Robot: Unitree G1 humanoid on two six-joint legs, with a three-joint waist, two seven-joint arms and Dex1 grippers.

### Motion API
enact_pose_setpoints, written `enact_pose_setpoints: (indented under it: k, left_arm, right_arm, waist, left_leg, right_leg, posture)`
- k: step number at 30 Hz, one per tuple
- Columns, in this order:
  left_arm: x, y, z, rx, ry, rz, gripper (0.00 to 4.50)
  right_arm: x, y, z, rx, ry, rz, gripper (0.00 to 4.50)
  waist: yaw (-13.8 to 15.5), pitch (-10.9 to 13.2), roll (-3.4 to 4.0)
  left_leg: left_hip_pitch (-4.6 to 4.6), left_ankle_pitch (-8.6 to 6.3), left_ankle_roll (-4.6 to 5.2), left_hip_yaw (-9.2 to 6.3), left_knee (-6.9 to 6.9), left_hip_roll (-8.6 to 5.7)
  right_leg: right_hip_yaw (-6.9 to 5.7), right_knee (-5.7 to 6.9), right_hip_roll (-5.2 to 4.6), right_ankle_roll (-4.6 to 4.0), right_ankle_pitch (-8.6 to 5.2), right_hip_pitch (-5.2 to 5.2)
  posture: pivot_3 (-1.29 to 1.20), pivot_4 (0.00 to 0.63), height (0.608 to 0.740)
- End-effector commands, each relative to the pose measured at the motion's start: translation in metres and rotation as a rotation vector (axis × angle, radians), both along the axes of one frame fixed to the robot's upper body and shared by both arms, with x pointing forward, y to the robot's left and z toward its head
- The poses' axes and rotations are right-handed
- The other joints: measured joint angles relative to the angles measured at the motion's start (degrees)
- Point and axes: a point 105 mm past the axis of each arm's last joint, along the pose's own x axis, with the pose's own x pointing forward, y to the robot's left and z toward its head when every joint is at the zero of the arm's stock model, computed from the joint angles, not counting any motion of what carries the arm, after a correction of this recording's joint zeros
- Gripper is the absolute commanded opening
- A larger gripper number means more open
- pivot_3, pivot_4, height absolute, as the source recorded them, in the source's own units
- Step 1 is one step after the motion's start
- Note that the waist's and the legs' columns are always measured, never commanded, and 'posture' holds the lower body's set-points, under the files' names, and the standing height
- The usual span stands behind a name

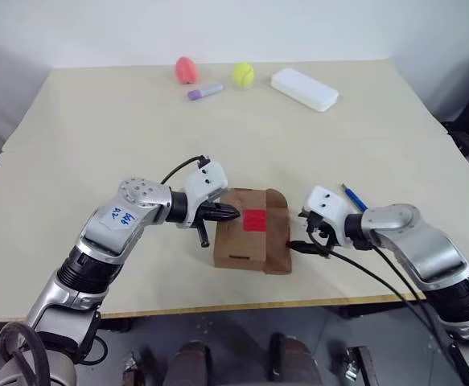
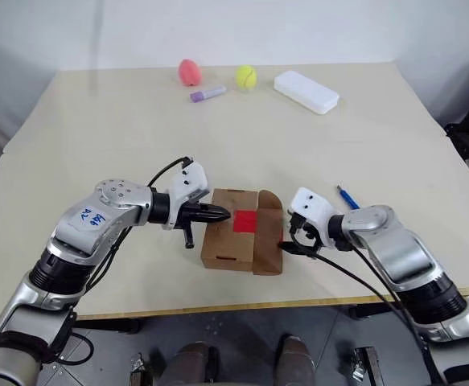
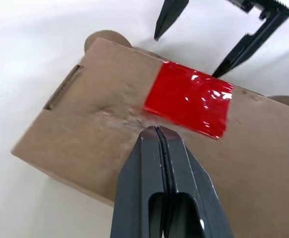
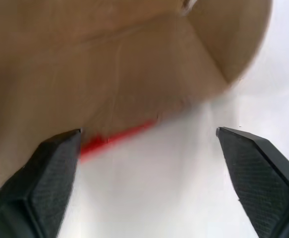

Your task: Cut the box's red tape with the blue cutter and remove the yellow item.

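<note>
Brown box [image 1: 242, 241], red tape [image 1: 255, 219], blue cutter [image 1: 353, 197].

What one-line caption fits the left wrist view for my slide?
Shut left gripper pressing its tip on the box top beside the red tape, open right gripper beyond.

Left arm is reached forward from the near left, forearm angled inward, wrist bent so the gripper points toward the right and somewhat downward. Left gripper [image 1: 232, 213] is seen with both black fingers pressed together, no gap between the tips, nothing clamped between them. A black cable is looped over the left wrist housing.

Right arm is extended from the near right, elbow out, forearm directed inward to the left. Right gripper [image 1: 298, 243] is held low, pointing left and downward, its two fingers [image 4: 47, 173] spread wide apart with empty space between them. Dark cables are trailed back from the right wrist along the forearm.

The two grippers are pointed toward each other, well apart.
</note>
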Motion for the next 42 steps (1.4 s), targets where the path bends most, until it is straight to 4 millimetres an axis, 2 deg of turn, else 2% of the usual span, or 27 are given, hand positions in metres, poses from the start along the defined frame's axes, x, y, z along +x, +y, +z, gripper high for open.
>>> enact_pose_setpoints:
  k: [1, 3, 7, 10, 14, 22, 29, 32, 39, 40, 42]
  left_arm:
    - [-0.003, 0.003, -0.009, 0.024, 0.022, 0.011, 0.0]
    - [-0.002, 0.003, -0.01, 0.023, 0.021, 0.015, 0.0]
    - [-0.001, 0.002, -0.01, 0.021, 0.019, 0.016, 0.0]
    - [0.0, 0.001, -0.009, 0.018, 0.02, 0.015, 0.0]
    - [0.001, 0.0, -0.008, 0.016, 0.02, 0.012, 0.0]
    - [0.004, 0.0, -0.007, 0.013, 0.021, 0.014, 0.0]
    - [0.004, 0.001, -0.007, 0.014, 0.02, 0.019, 0.0]
    - [0.004, 0.001, -0.007, 0.011, 0.018, 0.024, 0.0]
    - [0.002, 0.001, -0.007, 0.005, 0.023, 0.023, 0.0]
    - [0.001, 0.0, -0.008, 0.004, 0.025, 0.022, 0.0]
    - [0.0, 0.0, -0.008, 0.002, 0.029, 0.02, 0.0]
  right_arm:
    - [-0.008, 0.004, 0.01, 0.218, 0.135, -0.071, 4.48]
    - [-0.016, 0.011, 0.017, 0.352, 0.251, -0.091, 4.48]
    - [-0.027, 0.013, 0.001, 0.354, 0.377, -0.14, 4.48]
    - [-0.03, 0.023, -0.003, 0.433, 0.446, -0.149, 4.48]
    - [-0.027, 0.037, -0.006, 0.511, 0.519, -0.153, 4.48]
    - [-0.005, 0.059, -0.007, 0.598, 0.572, -0.172, 4.48]
    - [0.001, 0.062, -0.017, 0.577, 0.62, -0.234, 4.48]
    - [0.007, 0.06, -0.021, 0.582, 0.628, -0.303, 3.9]
    - [0.007, 0.063, -0.016, 0.645, 0.626, -0.358, 1.48]
    - [0.006, 0.064, -0.015, 0.652, 0.626, -0.362, 1.33]
    - [0.003, 0.065, -0.013, 0.661, 0.62, -0.371, 0.63]
  waist:
    - [0.2, 0.0, -0.02]
    - [0.2, 0.0, -0.01]
    - [0.2, 0.0, -0.01]
    - [0.2, 0.0, -0.01]
    - [0.1, 0.0, 0.0]
    - [-0.5, -0.1, -0.08]
    - [-1.5, -0.1, -0.09]
    - [-1.6, -0.2, -0.11]
    - [-1.5, -0.2, -0.1]
    - [-1.5, -0.2, -0.1]
    - [-1.4, -0.2, -0.09]
  left_leg:
    - [0.0, 0.0, 0.0, 0.0, 0.01, 0.0]
    - [-0.01, 0.0, 0.0, 0.0, 0.04, 0.0]
    - [-0.03, 0.0, 0.0, -0.01, 0.04, 0.0]
    - [-0.01, -0.01, 0.01, -0.01, 0.03, 0.01]
    - [0.02, -0.01, 0.01, -0.01, 0.02, 0.01]
    - [0.09, 0.0, 0.0, 0.0, 0.03, 0.01]
    - [0.17, 0.01, -0.01, 0.0, 0.03, 0.04]
    - [0.22, 0.02, -0.03, 0.03, 0.03, 0.06]
    - [0.15, 0.02, -0.03, 0.04, 0.02, 0.06]
    - [0.14, 0.02, -0.03, 0.04, 0.02, 0.06]
    - [0.12, 0.02, -0.03, 0.03, 0.0, 0.06]
  right_leg:
    - [0.0, 0.0, 0.0, 0.0, 0.0, 0.0]
    - [0.0, 0.02, 0.0, 0.0, 0.0, 0.0]
    - [0.0, 0.02, 0.0, -0.01, 0.0, -0.01]
    - [-0.01, 0.03, 0.01, -0.01, 0.0, 0.0]
    - [0.0, 0.07, 0.01, -0.01, 0.0, -0.01]
    - [0.03, 0.16, 0.02, -0.01, 0.0, 0.0]
    - [0.09, 0.24, 0.04, -0.02, 0.01, 0.0]
    - [0.14, 0.28, 0.06, -0.06, 0.03, 0.01]
    - [0.15, 0.26, 0.07, -0.06, 0.04, -0.04]
    - [0.15, 0.26, 0.07, -0.06, 0.04, -0.05]
    - [0.14, 0.25, 0.07, -0.06, 0.04, -0.08]
  posture:
    - [0.0, 0.15, 0.74]
    - [0.0, 0.15, 0.74]
    - [0.0, 0.15, 0.74]
    - [0.0, 0.15, 0.74]
    - [0.0, 0.15, 0.74]
    - [0.0, 0.15, 0.74]
    - [0.0, 0.15, 0.74]
    - [0.0, 0.15, 0.74]
    - [0.0, 0.15, 0.74]
    - [0.0, 0.15, 0.74]
    - [0.0, 0.15, 0.74]
